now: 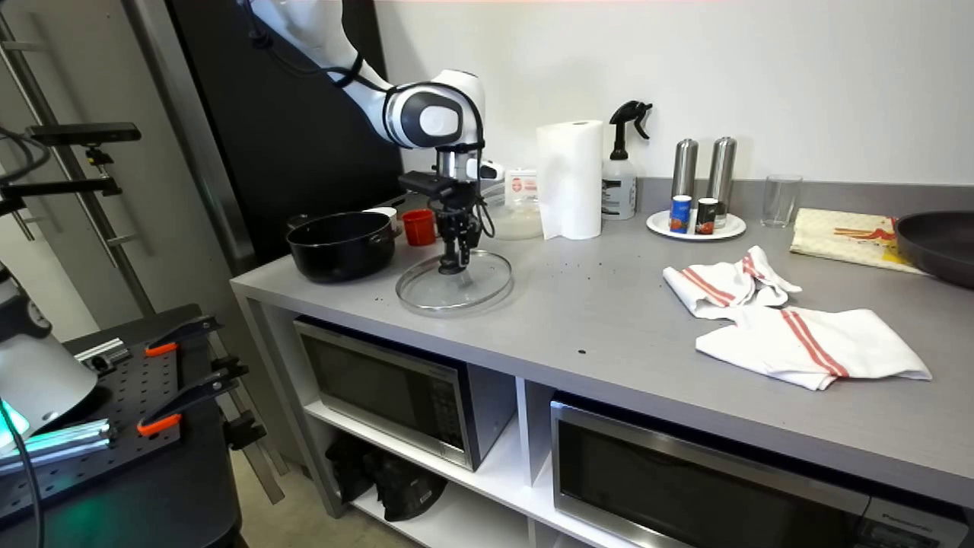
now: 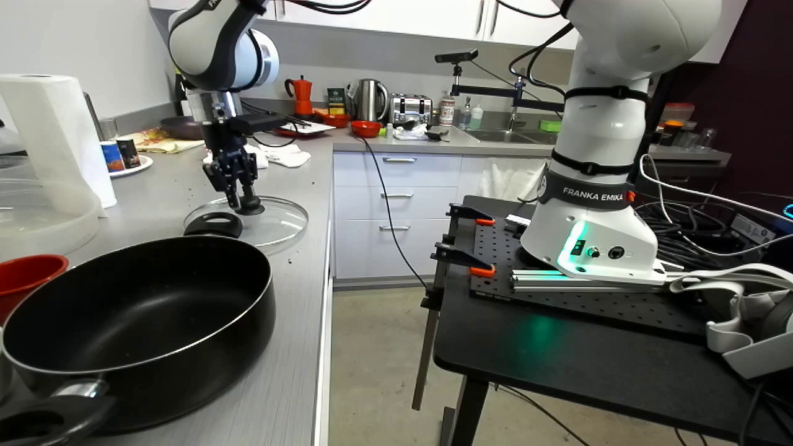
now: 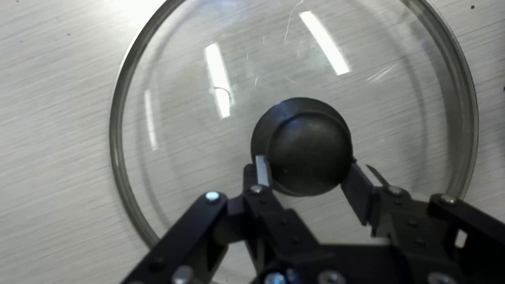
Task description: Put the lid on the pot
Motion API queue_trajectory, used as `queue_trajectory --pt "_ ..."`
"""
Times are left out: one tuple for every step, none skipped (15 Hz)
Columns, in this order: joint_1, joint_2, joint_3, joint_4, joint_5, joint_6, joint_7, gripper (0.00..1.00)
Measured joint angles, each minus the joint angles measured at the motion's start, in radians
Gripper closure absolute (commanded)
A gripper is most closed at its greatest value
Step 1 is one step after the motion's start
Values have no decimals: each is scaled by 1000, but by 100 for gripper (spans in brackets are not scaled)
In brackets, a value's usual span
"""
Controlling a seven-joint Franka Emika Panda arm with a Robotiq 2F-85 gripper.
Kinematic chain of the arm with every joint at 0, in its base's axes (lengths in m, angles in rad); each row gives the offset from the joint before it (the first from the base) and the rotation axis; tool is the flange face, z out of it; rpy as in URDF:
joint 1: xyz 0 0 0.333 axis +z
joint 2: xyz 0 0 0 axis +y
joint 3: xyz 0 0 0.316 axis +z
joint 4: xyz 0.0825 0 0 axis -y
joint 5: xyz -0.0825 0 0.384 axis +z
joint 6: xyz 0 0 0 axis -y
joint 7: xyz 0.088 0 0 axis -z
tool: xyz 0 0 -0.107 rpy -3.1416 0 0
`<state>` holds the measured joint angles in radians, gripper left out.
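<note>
The round glass lid (image 1: 422, 292) is over the grey counter, roughly level, with its thin metal rim. It also shows in an exterior view (image 2: 284, 222) and fills much of the wrist view (image 3: 189, 150). My gripper (image 1: 453, 265) points down at its dark centre knob (image 3: 307, 138). In the wrist view the fingers (image 3: 307, 161) touch the knob on both sides, so the gripper is shut on it. I cannot tell whether the rim touches the counter. The black pot (image 1: 335, 260) stands upright and uncovered beside the lid, with side handles; its empty inside shows in an exterior view (image 2: 142, 303).
A red cup (image 1: 418, 227) stands behind, between pot and lid. A translucent bowl (image 1: 525, 223), a paper towel roll (image 1: 571, 179) and a spray bottle (image 1: 620, 190) stand along the wall. A plate with shakers (image 1: 656, 226) and white towels (image 1: 806, 342) lie farther along. The counter's front edge (image 1: 426, 341) is near the lid.
</note>
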<state>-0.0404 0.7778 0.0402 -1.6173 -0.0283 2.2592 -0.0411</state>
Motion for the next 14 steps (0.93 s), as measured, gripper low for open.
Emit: queue_trajectory --pt "3 -11 0 -2 0 0 0 77" --pt "6 -23 0 -5 0 0 0 77" --pt "9 -34 0 -6 -1 0 0 77" --pt "12 -46 0 -8 -1 0 0 77" --pt "15 -58 0 -9 -2 0 0 77" --pt "19 -70 -2 -11 -4 0 0 77" --pt "24 -82 -3 -13 -7 0 0 77" --pt "29 -96 -5 -15 -10 0 0 77" --pt "34 -110 -6 -19 -13 -1 0 77" --pt "41 -124 -8 -21 -19 -2 1 77" --pt "47 -137 -9 -23 -24 -4 1 77" --pt "53 -150 -11 -25 -31 -5 1 77" --pt "59 -161 -13 -26 -40 -6 2 77" --pt "66 -172 -14 -28 -50 -7 3 77"
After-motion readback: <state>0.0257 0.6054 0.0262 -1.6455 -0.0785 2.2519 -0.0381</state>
